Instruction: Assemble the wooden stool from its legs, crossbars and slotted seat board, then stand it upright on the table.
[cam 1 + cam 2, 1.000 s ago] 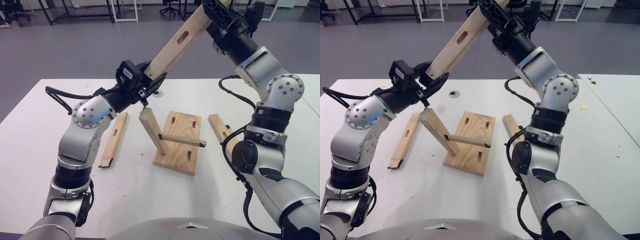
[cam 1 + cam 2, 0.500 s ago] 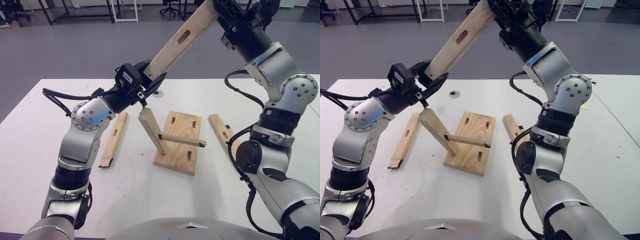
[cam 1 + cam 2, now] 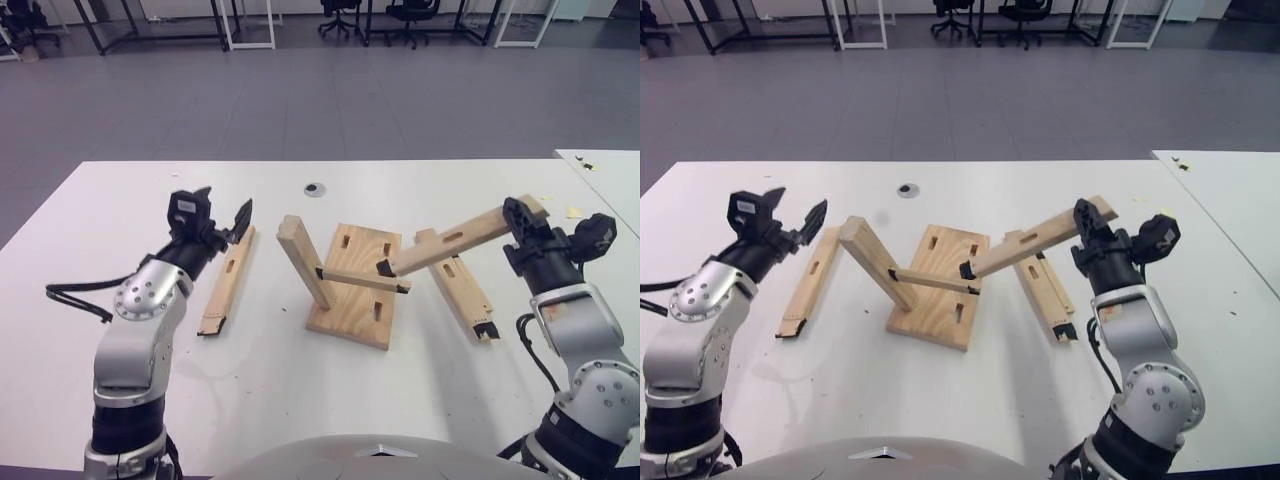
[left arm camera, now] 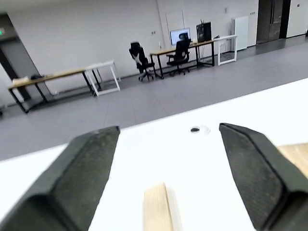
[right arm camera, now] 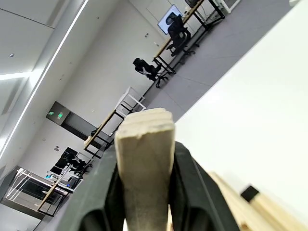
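At three o'clock from the seat board (image 3: 352,326), right gripper (image 3: 521,223) clamps a leg (image 3: 450,243) near the crossbar (image 3: 360,279) tip; joining looks next, needing slot alignment. Left gripper (image 3: 222,208) gapes wide, empty.

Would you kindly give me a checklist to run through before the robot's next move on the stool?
1. Right hand shut on the raised leg: ok.
2. Raised leg's dark tip meets the crossbar end: cannot tell.
3. Left hand open, over the flat leg: ok.
4. Seat board flat on the table: ok.
5. Standing leg upright: not ok, it leans.
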